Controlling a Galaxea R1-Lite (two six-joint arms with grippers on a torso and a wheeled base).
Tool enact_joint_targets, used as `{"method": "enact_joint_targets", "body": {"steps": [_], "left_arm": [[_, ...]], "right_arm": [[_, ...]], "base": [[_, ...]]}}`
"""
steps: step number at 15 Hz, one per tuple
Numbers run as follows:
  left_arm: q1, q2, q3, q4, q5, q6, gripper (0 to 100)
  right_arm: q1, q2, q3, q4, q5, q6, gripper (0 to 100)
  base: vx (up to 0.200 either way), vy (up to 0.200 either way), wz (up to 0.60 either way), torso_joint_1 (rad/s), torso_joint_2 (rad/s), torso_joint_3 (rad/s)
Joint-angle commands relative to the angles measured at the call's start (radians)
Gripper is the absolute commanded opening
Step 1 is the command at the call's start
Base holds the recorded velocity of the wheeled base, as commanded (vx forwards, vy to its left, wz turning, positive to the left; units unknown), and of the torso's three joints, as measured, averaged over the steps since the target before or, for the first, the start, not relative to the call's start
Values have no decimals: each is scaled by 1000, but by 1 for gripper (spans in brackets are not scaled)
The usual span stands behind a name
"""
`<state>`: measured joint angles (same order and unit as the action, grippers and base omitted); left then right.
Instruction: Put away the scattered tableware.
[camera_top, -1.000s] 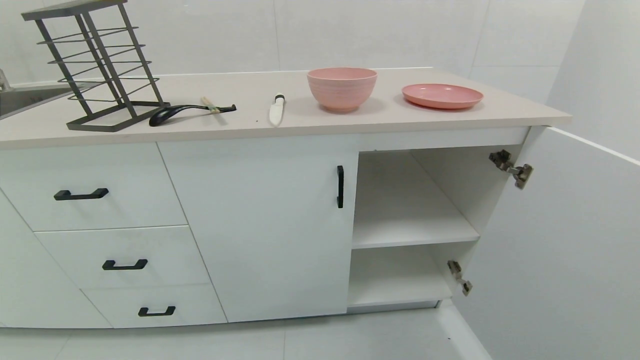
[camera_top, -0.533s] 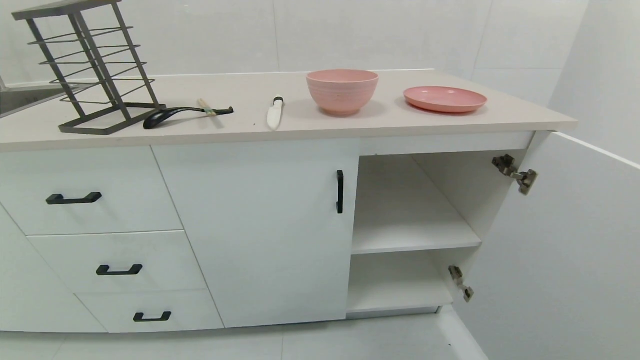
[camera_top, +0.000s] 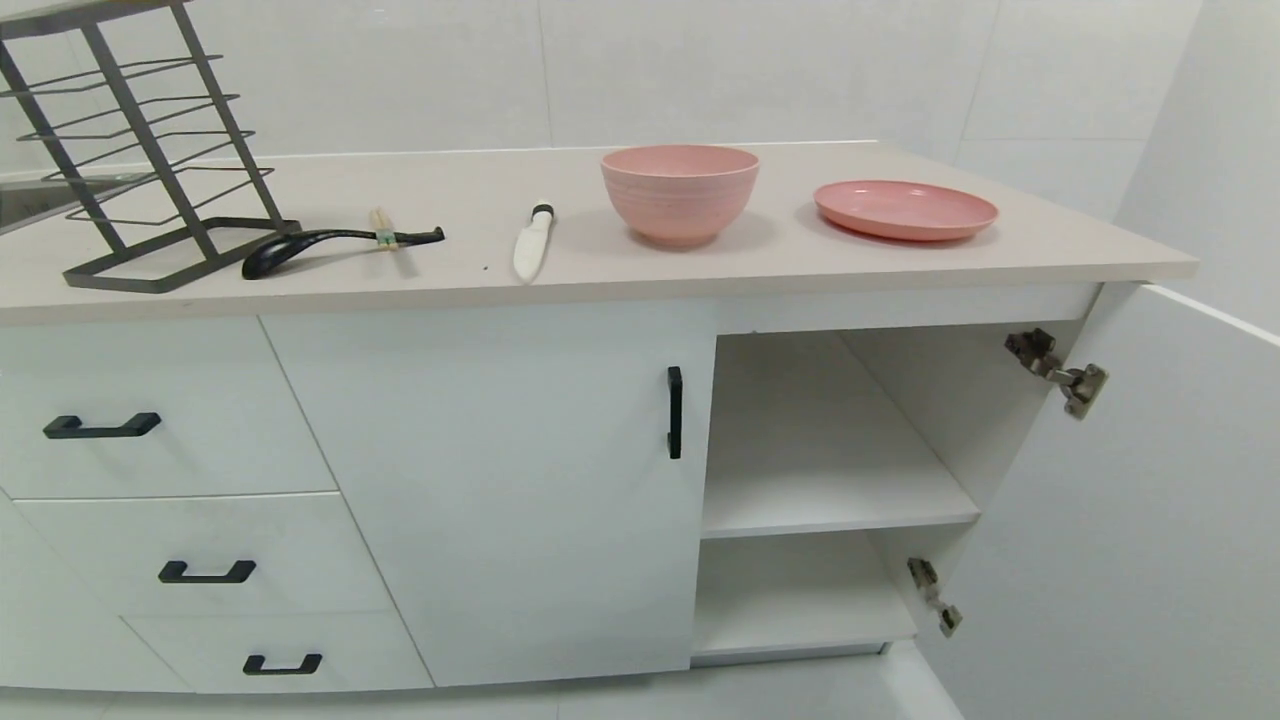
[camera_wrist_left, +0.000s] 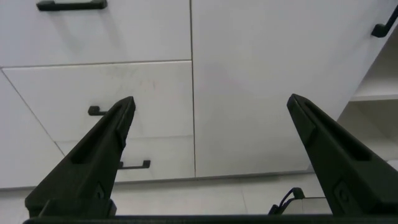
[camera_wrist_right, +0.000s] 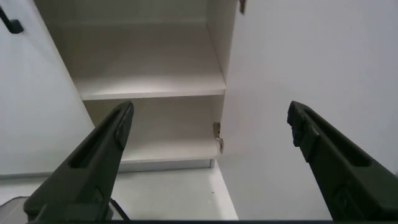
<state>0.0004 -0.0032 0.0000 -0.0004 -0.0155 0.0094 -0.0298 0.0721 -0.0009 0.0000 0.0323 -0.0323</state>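
Note:
On the beige countertop (camera_top: 300, 180) a pink bowl (camera_top: 679, 192) stands upright, with a pink plate (camera_top: 905, 209) lying flat to its right. Left of the bowl lie a white knife with a black end (camera_top: 531, 243), a black ladle (camera_top: 325, 245) and a pair of wooden chopsticks (camera_top: 385, 233) crossing the ladle's handle. My left gripper (camera_wrist_left: 211, 106) is open and low, facing the white drawers (camera_wrist_left: 106, 106). My right gripper (camera_wrist_right: 211, 112) is open too, facing the open cabinet's shelves (camera_wrist_right: 149, 81). Nothing is between either pair of fingers.
A dark wire rack (camera_top: 140, 150) stands at the counter's left end, beside a sink (camera_top: 30, 200). The right cabinet door (camera_top: 1150, 520) hangs wide open, showing two bare white shelves (camera_top: 830, 490). The left door with its black handle (camera_top: 675, 412) is closed. Three drawers (camera_top: 150, 420) sit at the left.
The whole head view has shifted: counter and cabinet now look closer and lower in the picture, so the camera has moved. The tableware itself lies as before.

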Motion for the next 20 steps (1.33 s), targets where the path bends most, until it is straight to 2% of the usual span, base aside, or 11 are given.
{"method": "enact_joint_targets", "body": {"steps": [1, 11, 15, 18, 20], "left_arm": [[0, 3, 0, 0, 0, 0, 100], [0, 3, 0, -1, 2, -2, 100], [0, 3, 0, 0, 2, -2, 100], [0, 3, 0, 0, 0, -2, 100], [0, 3, 0, -1, 3, -5, 100]], "right_arm": [[1, 2, 1, -3, 14, -11, 100], [28, -71, -1, 5, 11, 35, 100], [28, -71, -1, 5, 11, 35, 100], [28, -71, -1, 5, 11, 37, 100], [28, -71, -1, 5, 11, 38, 100]], "base": [[0, 0, 0, 0, 0, 0], [0, 0, 0, 0, 0, 0], [0, 0, 0, 179, -94, -71], [200, 0, 600, 253, -349, -217], [0, 0, 600, 181, -696, -181]]}}
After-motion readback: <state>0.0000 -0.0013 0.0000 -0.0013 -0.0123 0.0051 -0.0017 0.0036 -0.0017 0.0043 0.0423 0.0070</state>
